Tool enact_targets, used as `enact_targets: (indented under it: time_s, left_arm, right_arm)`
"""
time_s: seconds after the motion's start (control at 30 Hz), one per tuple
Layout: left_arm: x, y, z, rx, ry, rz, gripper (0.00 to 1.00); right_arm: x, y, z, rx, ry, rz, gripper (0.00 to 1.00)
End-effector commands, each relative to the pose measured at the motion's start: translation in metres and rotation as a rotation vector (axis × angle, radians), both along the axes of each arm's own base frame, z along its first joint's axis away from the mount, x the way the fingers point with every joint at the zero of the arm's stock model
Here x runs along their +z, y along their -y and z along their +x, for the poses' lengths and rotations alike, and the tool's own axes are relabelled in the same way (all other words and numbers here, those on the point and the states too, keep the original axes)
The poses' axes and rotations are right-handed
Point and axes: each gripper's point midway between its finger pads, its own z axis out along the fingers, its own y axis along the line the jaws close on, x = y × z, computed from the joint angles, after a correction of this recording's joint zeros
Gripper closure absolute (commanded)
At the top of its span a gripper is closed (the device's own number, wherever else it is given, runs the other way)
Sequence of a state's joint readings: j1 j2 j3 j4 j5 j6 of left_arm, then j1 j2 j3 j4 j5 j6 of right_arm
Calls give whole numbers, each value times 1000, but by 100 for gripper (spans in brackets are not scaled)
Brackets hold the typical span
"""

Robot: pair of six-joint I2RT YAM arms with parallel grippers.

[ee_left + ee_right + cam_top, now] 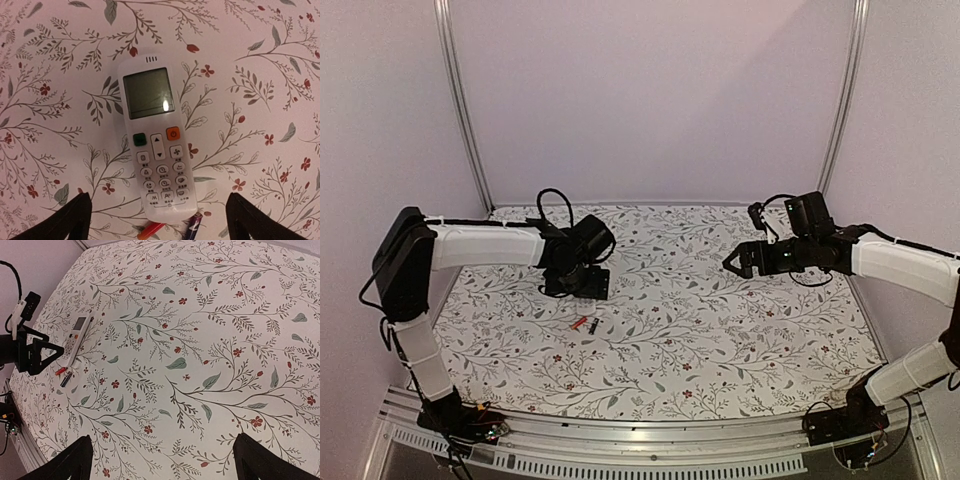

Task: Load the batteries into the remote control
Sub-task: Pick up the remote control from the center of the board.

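Floral table [720, 330]: remote control [156, 135], batteries [150, 231]

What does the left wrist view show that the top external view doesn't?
Only the left wrist view: the remote control lying face up, with its grey display and buttons visible. Only the top external view: both arms, the left one's wrist covering the remote, and the right gripper open, off to the right. Both: the open left gripper, the red battery and the black battery side by side on the floral tablecloth.
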State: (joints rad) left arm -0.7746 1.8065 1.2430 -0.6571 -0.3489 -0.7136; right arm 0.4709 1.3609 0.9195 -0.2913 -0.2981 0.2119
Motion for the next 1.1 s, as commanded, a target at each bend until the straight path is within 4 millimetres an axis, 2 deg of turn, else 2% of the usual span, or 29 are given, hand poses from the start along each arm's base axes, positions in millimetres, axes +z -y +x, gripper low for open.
enact_targets:
  time_s: [0.0, 0.5, 0.73, 1.07]
  left_arm:
    - [-12, -3, 3, 54, -12, 79, 7]
    - [-39, 8, 18, 97, -54, 78, 22]
    - [-49, 2, 24, 136, -81, 57, 29]
    - [-70, 12, 35, 113, -113, 19, 42]
  right_arm:
    - [-4, -4, -2, 25, 3, -3, 1]
    - [-1, -10, 9, 20, 18, 13, 1]
    - [-2, -9, 13, 13, 21, 5, 1]
    - [-8, -2, 21, -22, -14, 17, 1]
